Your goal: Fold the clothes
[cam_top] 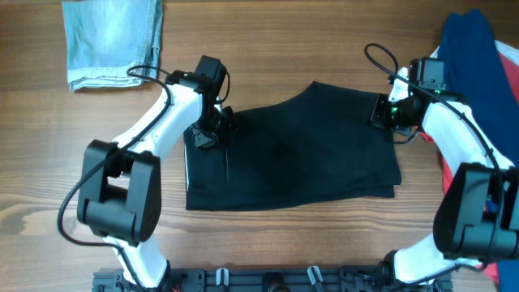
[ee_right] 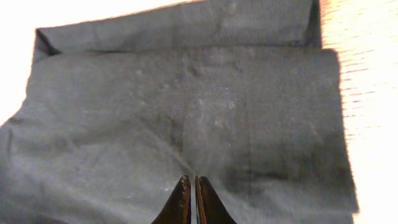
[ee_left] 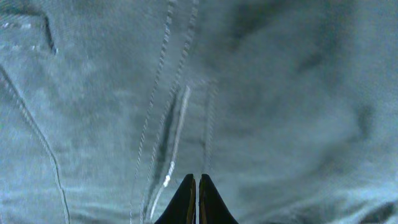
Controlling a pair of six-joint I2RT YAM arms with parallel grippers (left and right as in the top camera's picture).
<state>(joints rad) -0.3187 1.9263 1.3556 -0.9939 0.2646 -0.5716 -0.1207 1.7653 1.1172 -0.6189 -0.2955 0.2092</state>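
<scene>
The black shorts-like garment [cam_top: 300, 154] lies spread flat in the middle of the table, its top edge slanting up to the right. My left gripper [cam_top: 212, 130] is shut and rests over the garment's upper left corner. In the left wrist view the closed fingertips [ee_left: 197, 182] sit over black fabric with stitched seams [ee_left: 168, 124]. My right gripper [cam_top: 383, 110] is shut at the garment's upper right edge. In the right wrist view its closed tips [ee_right: 193, 182] are above the black fabric [ee_right: 186, 112], which has a folded band along the far edge. Nothing shows between either pair of jaws.
Folded light-blue denim [cam_top: 113, 40] lies at the back left. A pile of dark blue [cam_top: 474, 49] and red [cam_top: 507, 81] clothes sits at the right edge, close behind my right arm. Wood tabletop [cam_top: 49, 162] surrounds the garment.
</scene>
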